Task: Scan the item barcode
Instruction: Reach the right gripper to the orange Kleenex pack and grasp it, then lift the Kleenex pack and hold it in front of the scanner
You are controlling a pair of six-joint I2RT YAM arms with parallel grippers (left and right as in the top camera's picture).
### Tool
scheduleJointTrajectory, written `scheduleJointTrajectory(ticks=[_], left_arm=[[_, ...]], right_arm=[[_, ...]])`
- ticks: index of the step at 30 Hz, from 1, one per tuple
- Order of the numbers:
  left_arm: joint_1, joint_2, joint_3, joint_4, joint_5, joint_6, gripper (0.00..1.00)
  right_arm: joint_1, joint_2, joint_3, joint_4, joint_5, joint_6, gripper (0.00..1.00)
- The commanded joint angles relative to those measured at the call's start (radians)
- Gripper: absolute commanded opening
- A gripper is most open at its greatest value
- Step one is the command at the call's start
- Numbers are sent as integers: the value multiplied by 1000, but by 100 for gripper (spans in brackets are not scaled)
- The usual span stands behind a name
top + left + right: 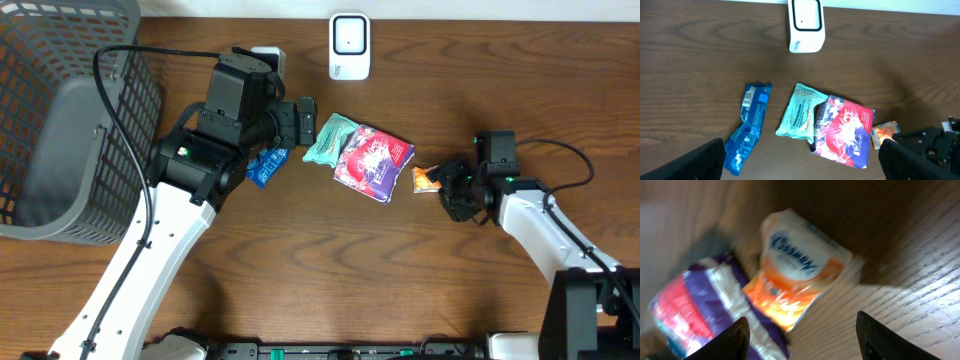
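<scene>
A small orange and white packet (800, 272) lies on the wooden table just ahead of my right gripper (802, 330). The jaws stand apart on either side of its near end without touching it. From overhead the same packet (427, 180) lies right beside the right gripper (447, 188). A purple and red pouch (372, 160), a teal pouch (328, 138) and a blue packet (266, 165) lie to its left. The white scanner (349, 45) stands at the table's far edge. My left gripper (805, 167) hovers open above the pouches, holding nothing.
A grey wire basket (60, 120) takes up the far left of the table. The left arm's black cable loops over the basket's edge. Bare wood lies in front of the items, toward the near edge.
</scene>
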Motion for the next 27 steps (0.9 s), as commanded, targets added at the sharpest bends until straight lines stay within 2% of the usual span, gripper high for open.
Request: scheduleJointTrajectory(ticks=[1,5,13,16,19,24,27], left_arm=[[3,3,19,-2,-13,-5,98],[3,3,19,-2,-13,-5,98],[3,3,19,-2,-13,-5,98],[3,3,19,-2,-13,-5,98],[3,3,19,-2,-13,-5,98],[3,3,19,-2,-13,-5,98],[3,3,19,-2,-13,-5,98]], right_arm=[[3,21,-7,16,64,52,61],[3,38,-7,29,86,60,61],[5,122,-7,117,8,60,54],[5,138,-7,120,17,45,38],[3,130,-7,119,18,-3,3],[2,82,-6,119,16,-81,1],[2,17,1,122,16,-195,1]])
